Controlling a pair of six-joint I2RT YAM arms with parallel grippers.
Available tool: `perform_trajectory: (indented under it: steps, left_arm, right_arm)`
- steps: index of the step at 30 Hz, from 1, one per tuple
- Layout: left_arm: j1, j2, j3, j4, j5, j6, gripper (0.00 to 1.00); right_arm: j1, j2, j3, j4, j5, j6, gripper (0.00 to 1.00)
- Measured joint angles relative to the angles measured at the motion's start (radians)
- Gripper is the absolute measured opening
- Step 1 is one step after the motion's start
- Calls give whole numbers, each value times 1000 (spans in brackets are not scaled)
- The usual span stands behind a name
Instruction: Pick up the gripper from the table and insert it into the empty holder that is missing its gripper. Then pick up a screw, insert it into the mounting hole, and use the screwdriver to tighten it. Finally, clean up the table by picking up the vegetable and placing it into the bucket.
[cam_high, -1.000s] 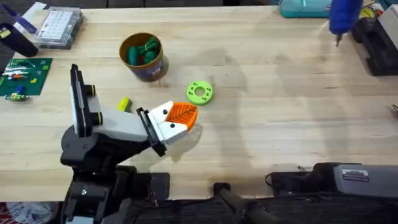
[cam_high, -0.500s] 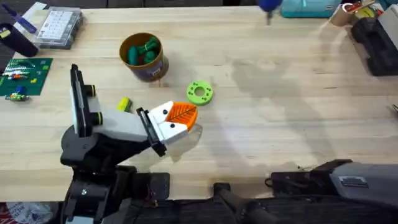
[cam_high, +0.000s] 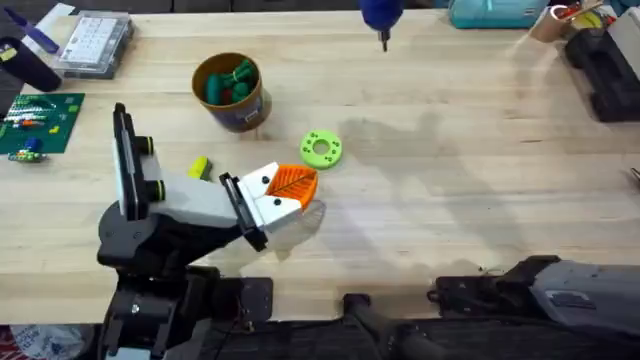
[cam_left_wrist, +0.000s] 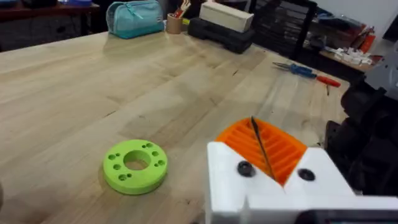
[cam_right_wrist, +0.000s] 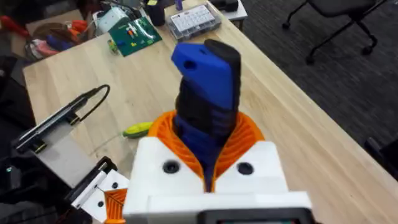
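Note:
My left gripper (cam_high: 298, 186) rests low over the table (cam_high: 450, 180), shut. Its white holder (cam_high: 268, 205) carries the orange ribbed gripper (cam_left_wrist: 264, 144), and the two pads meet in a thin dark seam. My right gripper (cam_right_wrist: 208, 127) is shut on the blue screwdriver (cam_right_wrist: 207, 81). From overhead the screwdriver (cam_high: 381, 14) hangs tip-down over the table's far edge. The yellow-brown bucket (cam_high: 243, 112) holds green vegetable pieces (cam_high: 228, 82). A small yellow vegetable-like piece (cam_high: 198, 167) lies beside the left arm. The screw is in the white holder's mounting hole.
A lime-green disc (cam_high: 321, 149) lies just beyond the left gripper. At the far left are a clear parts box (cam_high: 95, 42) and a green circuit board (cam_high: 38, 122). A teal pouch (cam_high: 490, 12) and black cases (cam_high: 605, 70) stand at the far right.
The screwdriver has travelled left along the table's far edge, from the far right to the middle. The left arm and the objects on the table have not moved.

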Motion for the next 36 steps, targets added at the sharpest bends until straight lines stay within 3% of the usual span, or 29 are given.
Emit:
perform_trajectory:
  steps: [9,19,26,36]
  left_arm:
    - [0,0,0,0,0,0,12]
    - [0,0,0,0,0,0,12]
    - [0,0,0,0,0,0,12]
    - [0,0,0,0,0,0,12]
  right_arm:
    - [63,-72,-58,122,-17,-3,27]
    - [109,-74,-335,473,-130,54,27]
    - [114,-148,-546,672,-156,108,27]
    - [233,-209,-680,879,-181,155,27]
